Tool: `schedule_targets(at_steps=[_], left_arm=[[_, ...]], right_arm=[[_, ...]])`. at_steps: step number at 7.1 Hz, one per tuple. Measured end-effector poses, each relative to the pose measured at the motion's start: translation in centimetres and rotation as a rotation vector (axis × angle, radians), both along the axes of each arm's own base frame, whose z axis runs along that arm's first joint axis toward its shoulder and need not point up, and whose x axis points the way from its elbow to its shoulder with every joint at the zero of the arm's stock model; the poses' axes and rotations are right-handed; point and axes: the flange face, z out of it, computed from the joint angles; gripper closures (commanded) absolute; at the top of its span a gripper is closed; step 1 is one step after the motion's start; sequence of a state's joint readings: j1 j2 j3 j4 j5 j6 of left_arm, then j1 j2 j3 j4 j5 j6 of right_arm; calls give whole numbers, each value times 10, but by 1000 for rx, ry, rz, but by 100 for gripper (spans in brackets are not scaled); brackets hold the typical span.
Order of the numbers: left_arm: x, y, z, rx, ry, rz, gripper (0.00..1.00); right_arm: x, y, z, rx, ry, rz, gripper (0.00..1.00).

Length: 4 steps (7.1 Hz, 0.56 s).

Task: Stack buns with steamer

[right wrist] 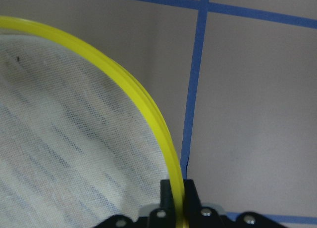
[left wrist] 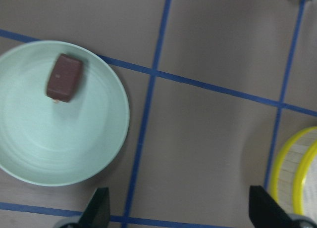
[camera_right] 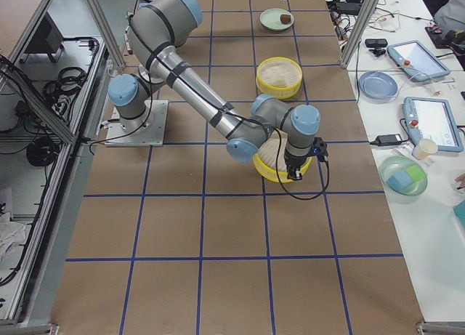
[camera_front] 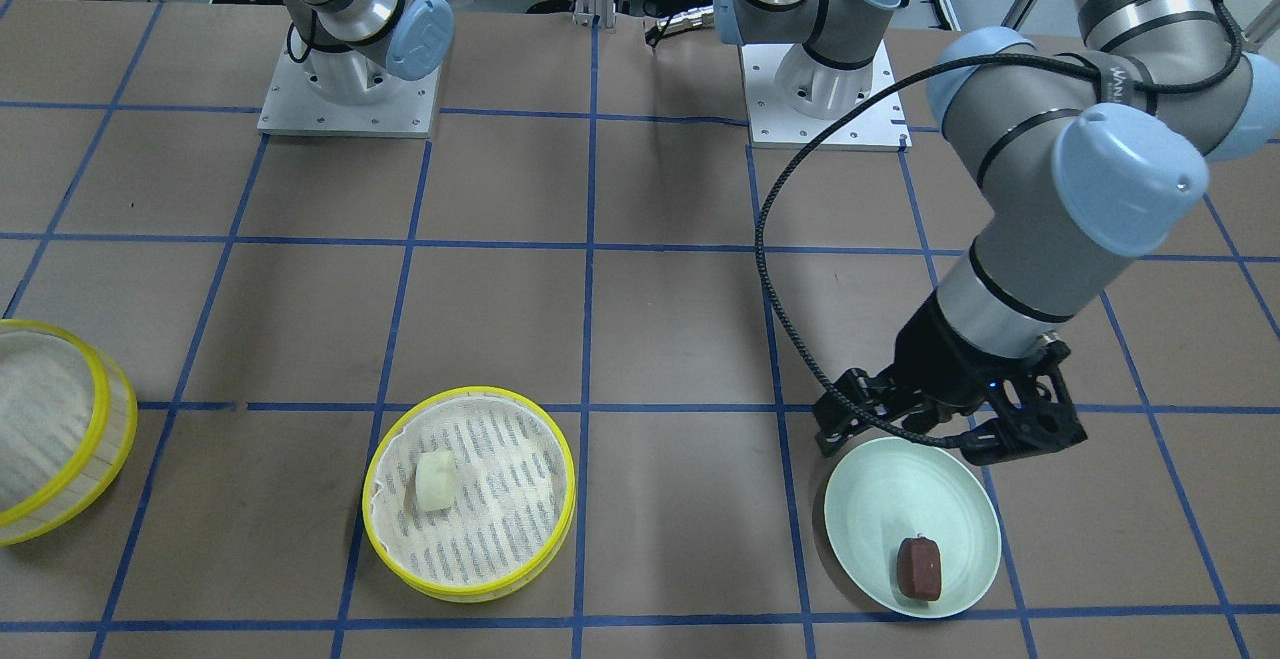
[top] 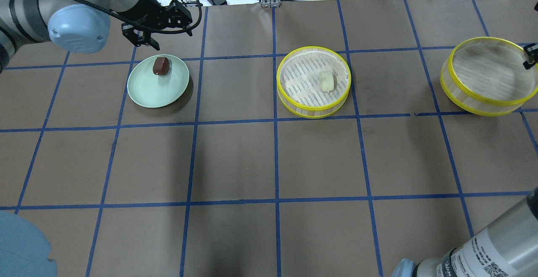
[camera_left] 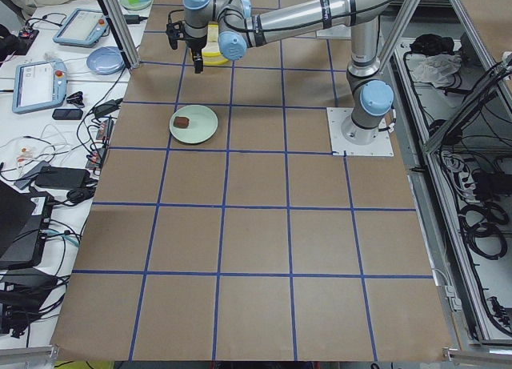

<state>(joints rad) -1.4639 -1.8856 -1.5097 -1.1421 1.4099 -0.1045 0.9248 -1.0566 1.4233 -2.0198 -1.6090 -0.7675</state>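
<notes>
In middle steamer [top: 313, 113]: white bun [top: 326, 80], likely soft and light; grip gently across its sides. On left plate [top: 151, 94], far part: brown bun [top: 161, 65], probably alike. At right: second steamer [top: 487, 102], rim pinched in right gripper [right wrist: 177, 193]. Farthest: left gripper [left wrist: 179, 210], spread wide, empty.

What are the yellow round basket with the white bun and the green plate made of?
Steamer tray: walls look like pale bamboo or wood slats, rims a glossy yellow band, maybe plastic; the floor is a white mesh cloth liner. Plate: smooth pale green with a soft sheen, probably plastic or melamine, though glazed ceramic can't be ruled out.
</notes>
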Motion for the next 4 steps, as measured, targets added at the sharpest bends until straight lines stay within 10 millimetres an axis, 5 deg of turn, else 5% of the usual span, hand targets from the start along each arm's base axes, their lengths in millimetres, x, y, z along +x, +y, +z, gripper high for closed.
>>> schedule_targets(at_steps=[2,4], left_arm=[[56,-4,-11,19,-151,-127,0],[79,-17,-38,22,-211,-204,0]], right_arm=[[15,3,18,7,4,-13,100],[24,1,25,1,9,-14,100]])
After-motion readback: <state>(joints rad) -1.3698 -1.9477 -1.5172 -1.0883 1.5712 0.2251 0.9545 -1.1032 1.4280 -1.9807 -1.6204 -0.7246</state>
